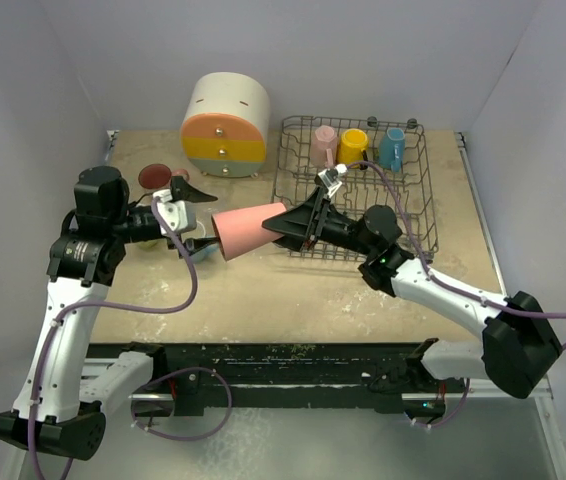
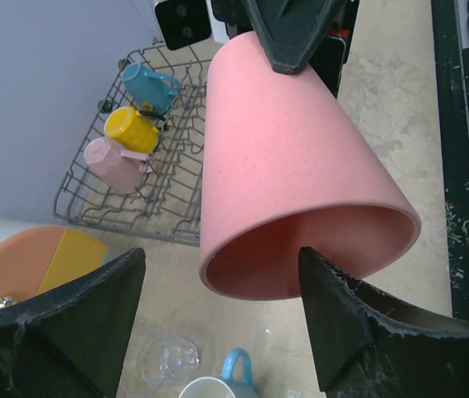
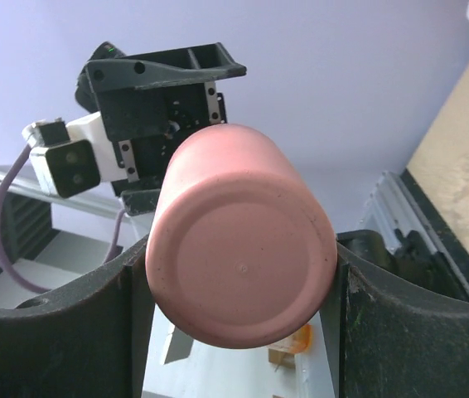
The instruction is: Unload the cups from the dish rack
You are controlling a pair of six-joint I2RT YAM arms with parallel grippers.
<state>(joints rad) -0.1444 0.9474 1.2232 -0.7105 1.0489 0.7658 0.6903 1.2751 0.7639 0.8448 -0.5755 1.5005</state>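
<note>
Your right gripper (image 1: 283, 225) is clamped on the base of the cup (image 1: 248, 228), holding it sideways above the table (image 1: 263, 290), just left of the rack (image 1: 415, 215) — your left gripper (image 1: 201, 218) stands apart, straddling its open rim.

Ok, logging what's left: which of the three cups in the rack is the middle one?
The yellow mug, between the pink mug and the light blue mug along the dish rack's far side.

Cream drawer cabinet (image 1: 225, 122) on table (image 1: 263, 300)
</note>
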